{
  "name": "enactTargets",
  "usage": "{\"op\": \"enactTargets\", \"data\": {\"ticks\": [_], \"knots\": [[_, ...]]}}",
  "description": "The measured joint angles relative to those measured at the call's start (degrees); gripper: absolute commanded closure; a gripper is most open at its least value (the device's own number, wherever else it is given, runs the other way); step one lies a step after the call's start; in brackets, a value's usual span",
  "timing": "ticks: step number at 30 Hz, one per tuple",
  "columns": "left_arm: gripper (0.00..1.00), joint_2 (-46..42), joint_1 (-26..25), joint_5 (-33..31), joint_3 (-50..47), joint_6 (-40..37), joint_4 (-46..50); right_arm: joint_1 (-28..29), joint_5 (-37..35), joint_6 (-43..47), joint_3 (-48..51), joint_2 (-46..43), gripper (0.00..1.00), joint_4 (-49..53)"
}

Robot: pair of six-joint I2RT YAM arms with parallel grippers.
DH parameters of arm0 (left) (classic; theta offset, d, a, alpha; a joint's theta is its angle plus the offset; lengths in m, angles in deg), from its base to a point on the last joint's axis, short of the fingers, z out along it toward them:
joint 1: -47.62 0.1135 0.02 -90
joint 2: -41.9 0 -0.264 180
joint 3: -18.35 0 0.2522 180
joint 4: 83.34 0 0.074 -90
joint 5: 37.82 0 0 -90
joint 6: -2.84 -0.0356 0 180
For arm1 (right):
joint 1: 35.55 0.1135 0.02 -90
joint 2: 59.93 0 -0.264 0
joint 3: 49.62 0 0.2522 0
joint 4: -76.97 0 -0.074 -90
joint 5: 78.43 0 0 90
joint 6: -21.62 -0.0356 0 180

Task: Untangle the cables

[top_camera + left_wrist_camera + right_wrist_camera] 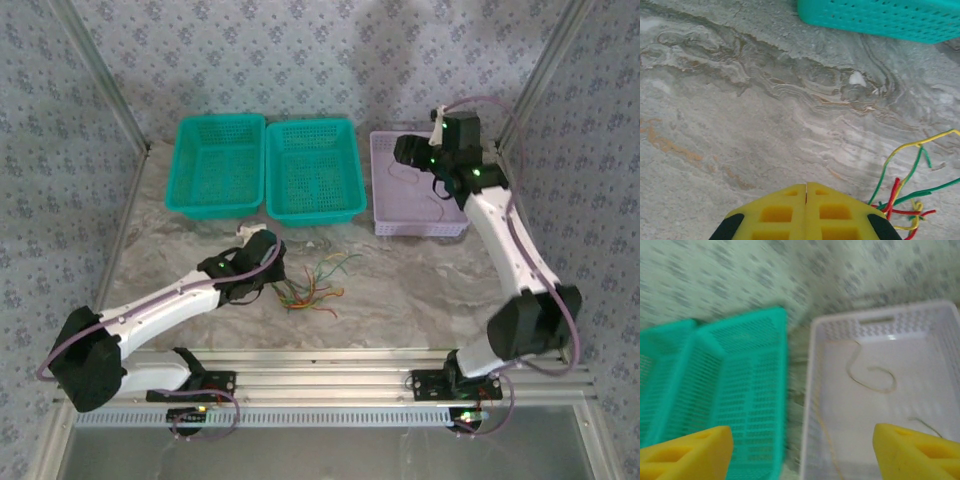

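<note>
I find the left pincer (pixel 806 210) closed on nothing, with the green, yellow and red cables (pixel 895 193) lying tangled just to its right. The right pincer (pixel 803 452) stands open over the lilac basket (pixel 813 390), where a thin brown cable (pixel 885 390) lies ahead of its fingers (pixel 912 450).

Table (pixel 400 290) smooth, matt, marble-look; teal baskets (pixel 222 120), lilac basket (pixel 812 390) perforated plastic; cables (pixel 310 292) glossy plastic-coated.

Right wrist view smeared throughout; wire (pixel 849 371) in lilac basket (pixel 812 390), colour unclear. Left wrist view: cables (pixel 894 191) run off right and bottom edges, teal basket (pixel 880 20) cropped at top. Overhead: right arm (pixel 500 230) covers the lilac basket's far right part.
</note>
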Motion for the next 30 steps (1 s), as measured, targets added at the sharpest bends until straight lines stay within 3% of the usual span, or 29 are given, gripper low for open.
{"op": "enactTargets", "data": {"ticks": [6, 10, 16, 22, 30], "knots": [[1.0, -0.87, -0.28, 2.71, 2.64, 1.95, -0.17, 9.01, 7.61, 0.39, 13.75, -11.04, 0.2, -6.73], [1.0, -3.28, -0.31, 4.09, 4.63, 2.93, -0.2, 16.04, 13.57, 0.52, 23.69, -13.07, 0.21, -9.07], [1.0, -6.32, -0.31, 5.99, 5.57, 4.52, -0.9, 22.91, 18.29, -0.15, 33.38, -12.68, 0.26, -14.97], [1.0, -7.34, -0.31, 7.56, 5.51, 6.08, -1.84, 29.66, 20.02, -0.17, 36.41, -7.78, 0.34, -23.19], [1.0, -7.91, -0.31, 7.76, 5.33, 7.1, -2.21, 35.98, 17.16, 1.55, 37.31, -2.78, 0.43, -29.92]]}}
